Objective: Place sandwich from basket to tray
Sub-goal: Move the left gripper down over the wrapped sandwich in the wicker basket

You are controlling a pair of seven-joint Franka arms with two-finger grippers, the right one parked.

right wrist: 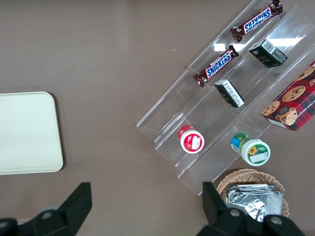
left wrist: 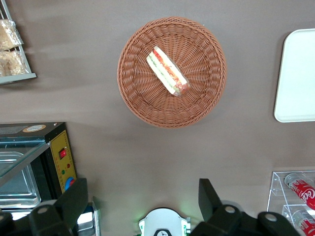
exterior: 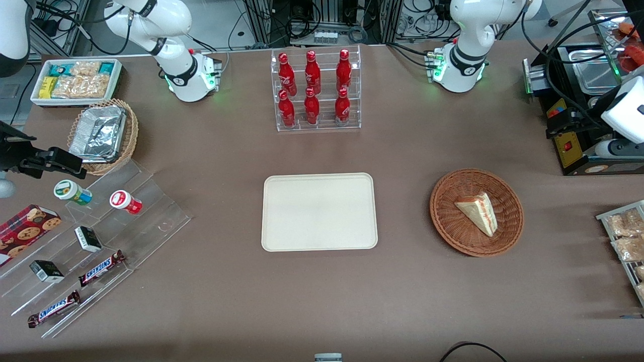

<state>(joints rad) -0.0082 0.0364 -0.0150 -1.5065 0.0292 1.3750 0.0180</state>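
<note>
The sandwich, a pale bread wedge with red and green filling, lies in the reddish-brown wicker basket. The cream tray sits bare at the table's middle, beside the basket toward the parked arm's end. My left gripper hangs high above the table, farther from the front camera than the basket and toward the working arm's end. Its fingers stand wide open with nothing between them, well apart from the sandwich.
A black appliance stands under the gripper. A wire rack of snack packets sits at the working arm's end. A clear rack of red bottles stands farther back than the tray. Acrylic steps with snacks lie toward the parked arm's end.
</note>
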